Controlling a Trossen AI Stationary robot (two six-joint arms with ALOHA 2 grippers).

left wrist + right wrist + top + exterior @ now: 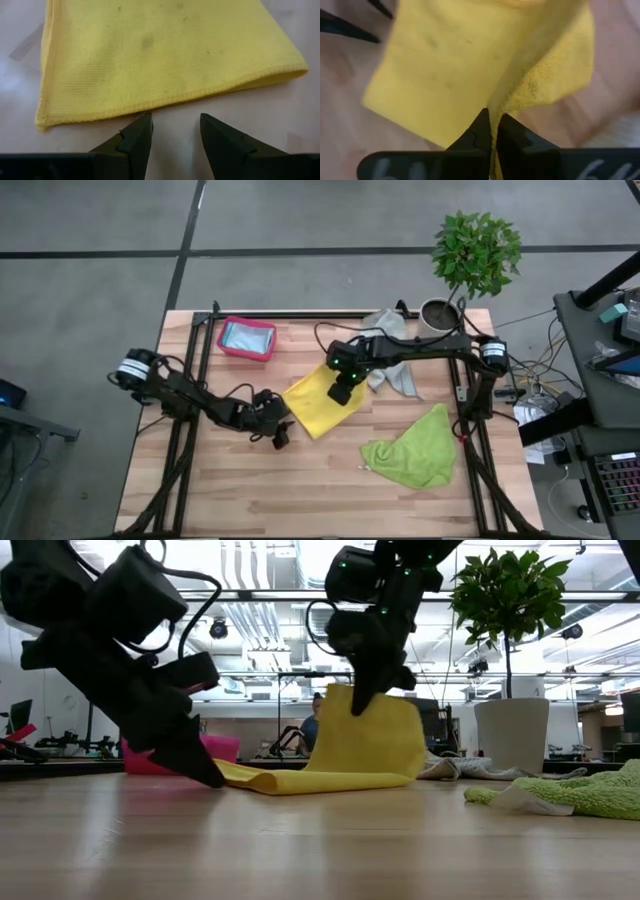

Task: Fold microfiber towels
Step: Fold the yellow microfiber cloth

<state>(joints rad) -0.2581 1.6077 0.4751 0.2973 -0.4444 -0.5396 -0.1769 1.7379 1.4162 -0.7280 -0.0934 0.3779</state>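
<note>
Now, starting on your left, your left hand (281, 437) sits low on the tabletop (300, 500) with its fingers (135, 142) parted and holding nothing, tips just short of the near hem of the yellow towel (322, 402), which lies flat there on the wood. Behind it, toward the far left corner, the pink-red bin (247, 338) holds a light blue cloth (246, 335). Moving to the middle, your right hand (340, 392) is pinched tight on the far edge of that same yellow towel and has it lifted, so in the low view the cloth rises like a curtain from the flat half up to the fingers. This reads as the first fold in progress: one edge raised, ready to be carried over onto the edge near your left hand. For the next move, you would likely bring the raised edge across and down so hem meets hem, keeping the cloth taut enough not to bunch; your left hand could pin the near edge so the towel does not slide. Further right, a grey towel (392, 350) lies crumpled near the potted plant (470, 260), and a lime green towel (415, 450) lies loosely heaped near the right edge, both not yet folded.
</note>
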